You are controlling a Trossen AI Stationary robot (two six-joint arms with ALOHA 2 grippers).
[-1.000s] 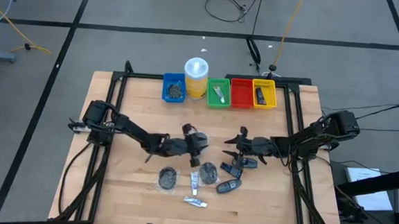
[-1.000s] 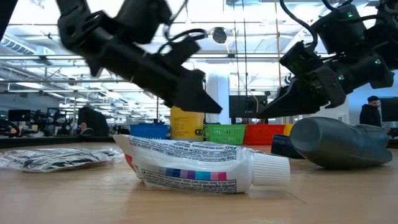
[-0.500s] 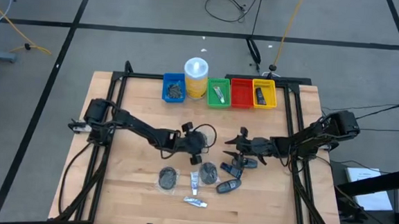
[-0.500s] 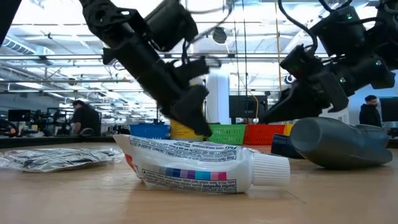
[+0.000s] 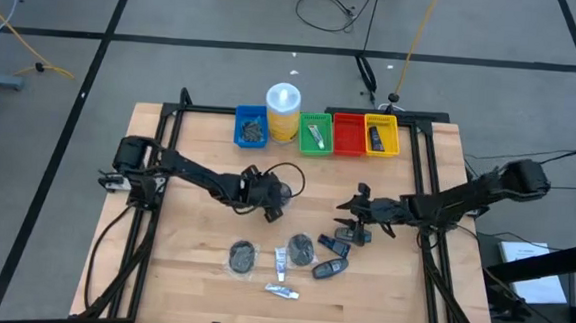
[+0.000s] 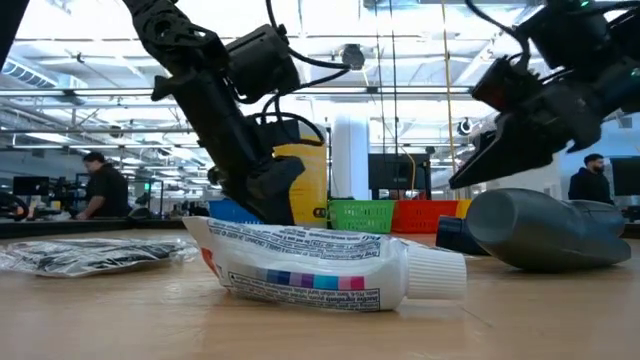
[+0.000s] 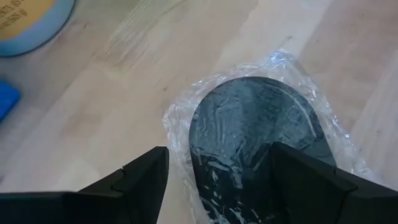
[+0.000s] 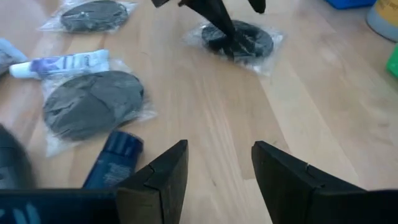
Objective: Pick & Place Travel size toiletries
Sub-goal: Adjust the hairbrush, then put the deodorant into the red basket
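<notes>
A dark round disc in clear wrap lies flat on the wooden table, also seen in the right wrist view. My left gripper stands open over it, pointing down, one finger beside the disc, the other over it. My right gripper hovers open and empty near the dark oblong containers. Two more wrapped discs and two thin tubes lie toward the near edge. One tube fills the low view. My left gripper comes at the wrapped disc from above with open fingers, one beside it and one over it. The wrap's crinkled edge reaches the fingers. I cannot tell whether they touch it. The disc lies flat on the table.
At the far edge stand a blue bin, a yellow cylinder with a white lid, and green, red and yellow bins. Bare wood lies at the table's left. People move in the room behind.
My left gripper has gone a little toward the far-left, tipped from slanting to pointing down, come down to the table and opened over the wrapped disc. My right gripper has drawn back slightly toward the table's right edge.
</notes>
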